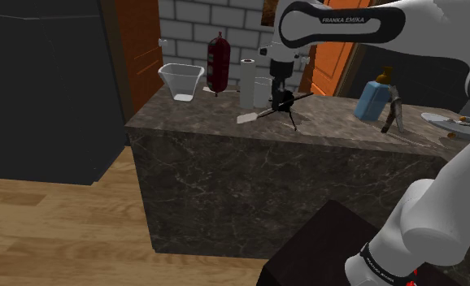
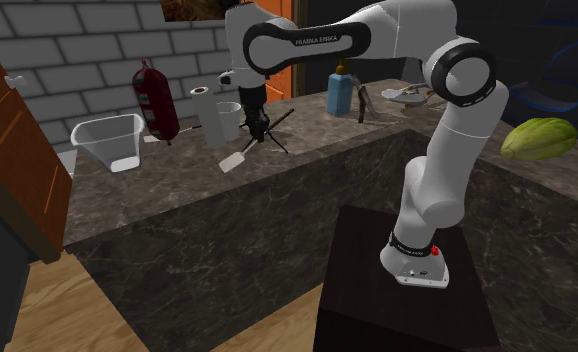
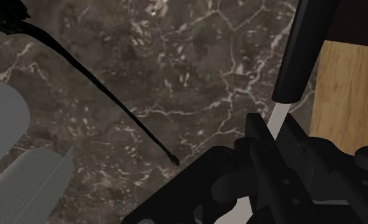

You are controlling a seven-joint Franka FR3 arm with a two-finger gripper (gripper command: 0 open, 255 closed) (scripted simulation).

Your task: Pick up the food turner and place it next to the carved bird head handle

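Now the food turner (image 1: 247,119) lies slanted near the middle of the bench (image 1: 225,166), its white blade low by the front edge and its dark handle angling up toward the back. My gripper (image 1: 284,104) stands straight down over it with the fingers closed on the pale neck just below the handle. I cannot tell whether the blade rests on the stone or hangs just clear of it.

As I judge it, the step in hand is the lift and carry. I should rise straight first, so the blade clears the thin black rod (image 1: 293,120) crossing under my gripper, then travel toward the shoulder view's right. The carved bird head handle (image 1: 392,115) leans there just beside the blue bottle (image 1: 372,99). The long handle could swing into that bottle, so a firm grip and a level carry matter.

From the wrist view, the food turner (image 3: 302,51) passes between my fingers, and the gripper (image 3: 275,143) shows the white neck pinched there, which the outer views hide behind the hand. Seen from the second exterior view, the blade (image 2: 233,160) and the bird head handle (image 2: 365,105) lie well apart, with open bench between.
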